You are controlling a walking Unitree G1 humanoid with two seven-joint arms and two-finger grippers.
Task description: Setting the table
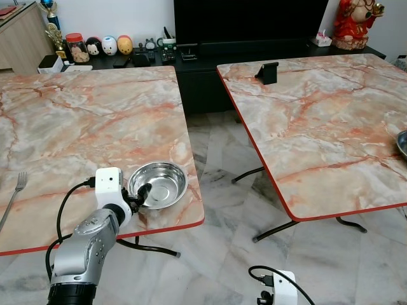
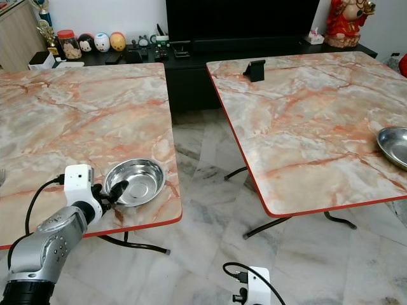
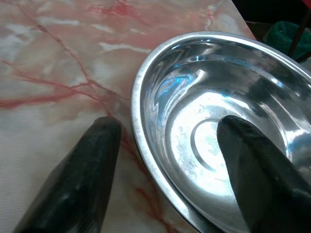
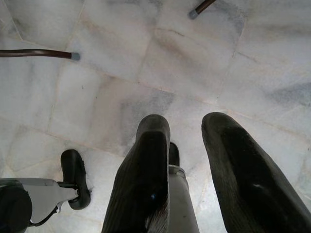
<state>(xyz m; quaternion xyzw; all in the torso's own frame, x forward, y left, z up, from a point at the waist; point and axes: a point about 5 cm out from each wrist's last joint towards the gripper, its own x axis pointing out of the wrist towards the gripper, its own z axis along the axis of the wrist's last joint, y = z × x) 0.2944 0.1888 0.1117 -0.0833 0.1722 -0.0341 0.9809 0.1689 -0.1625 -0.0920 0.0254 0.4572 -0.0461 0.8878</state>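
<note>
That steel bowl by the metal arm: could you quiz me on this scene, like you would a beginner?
1. True or false: the left claw has one finger inside the steel bowl and one outside its rim.
2. Where does the bowl sit on the left table?
A. at its middle
B. near the front corner beside the gap between the tables
C. at the far edge
3. Fill in: on the left table's front left edge lies a ____.

Key:
1. True; the left wrist view shows the rim between the fingers.
2. B.
3. fork.
</note>
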